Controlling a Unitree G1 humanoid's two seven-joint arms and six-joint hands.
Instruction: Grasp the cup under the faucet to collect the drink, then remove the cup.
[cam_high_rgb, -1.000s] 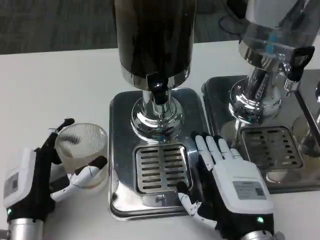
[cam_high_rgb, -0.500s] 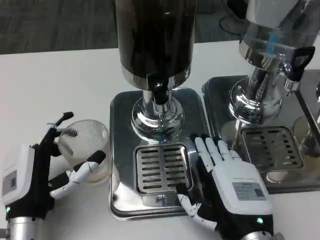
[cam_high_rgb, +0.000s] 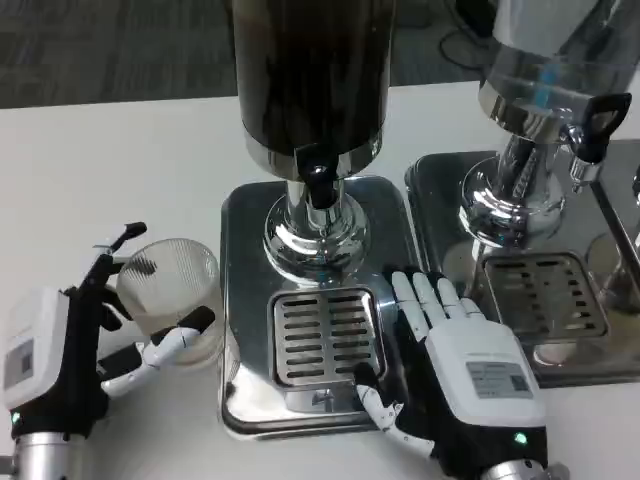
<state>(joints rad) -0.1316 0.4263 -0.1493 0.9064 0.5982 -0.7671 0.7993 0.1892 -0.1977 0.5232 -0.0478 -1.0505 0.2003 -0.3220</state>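
Two drink dispensers stand on the white counter (cam_high_rgb: 120, 170): a dark-filled cylindrical dispenser (cam_high_rgb: 308, 70) at centre, and a clear-bodied dispenser (cam_high_rgb: 545, 70) at the right edge. Each sits on its own polished steel base tray, the centre tray (cam_high_rgb: 245, 300) and the right tray (cam_high_rgb: 440, 215), and each tray carries one slotted drip grille, the centre grille (cam_high_rgb: 325, 335) and the right grille (cam_high_rgb: 543, 293). Each dispenser has one black faucet: the centre faucet (cam_high_rgb: 318, 186) points down above the centre grille, and the right faucet (cam_high_rgb: 598, 125) projects from the clear dispenser. One ribbed clear glass cup (cam_high_rgb: 172, 297) is present. It stands on the counter just left of the centre tray, not under the faucet. The left hand (cam_high_rgb: 70, 355) holds the cup, with the black-tipped fingers (cam_high_rgb: 190, 325) wrapped against its near side and another finger raised behind its far rim. The right hand (cam_high_rgb: 450, 365) rests palm down on the centre tray, just right of the centre grille, fingers extended and close together, holding nothing.
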